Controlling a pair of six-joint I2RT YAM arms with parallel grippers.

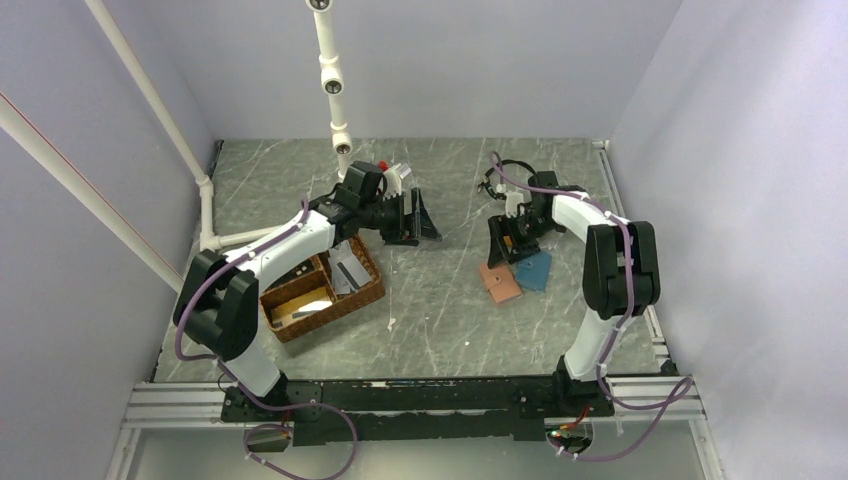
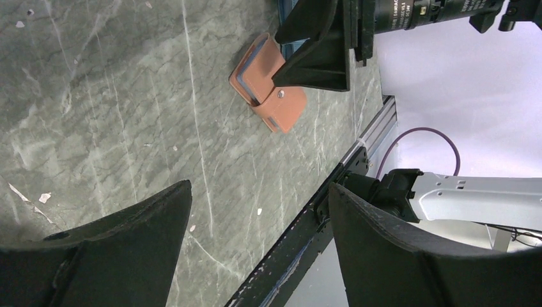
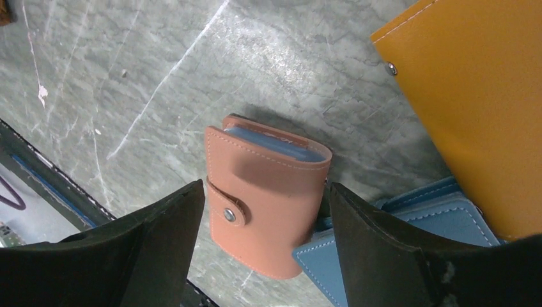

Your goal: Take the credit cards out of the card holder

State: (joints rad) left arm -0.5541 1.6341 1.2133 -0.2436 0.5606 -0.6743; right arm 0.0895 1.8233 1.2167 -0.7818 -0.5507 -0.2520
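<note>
Top external view
- Table (image 1: pixel 440 320): grey marbled surface, both arms reaching over it.
- Card holder (image 1: pixel 499 283): salmon-pink, flat on the table to the right of centre, its far right edge against the teal-blue wallet (image 1: pixel 535 268).
- Right gripper (image 1: pixel 510 245): just beyond the card holder, pointing down at it; jaw state not readable from here.
- Left gripper (image 1: pixel 420 218): raised over the table's far middle, well apart from the card holder.
- Basket (image 1: pixel 330 310): brown wicker, under the left arm, with flat grey pieces inside; too small to identify.

Left wrist view
- Left jaws: spread wide, nothing between them, bare table beneath.
- Card holder: folded, flap snapped shut, lying beyond the jaws; a black finger of the right gripper stands in front of it.

Right wrist view
- Right jaws: apart, one finger either side of the card holder, which lies below; contact cannot be told.
- Card holder: closed, tab fastened on its stud, light-blue pocket edges showing at the far end.
- Credit cards: not visible.
- Orange wallet (image 3: pixel 473 109): beyond the teal-blue wallet, overlapping it.
</note>
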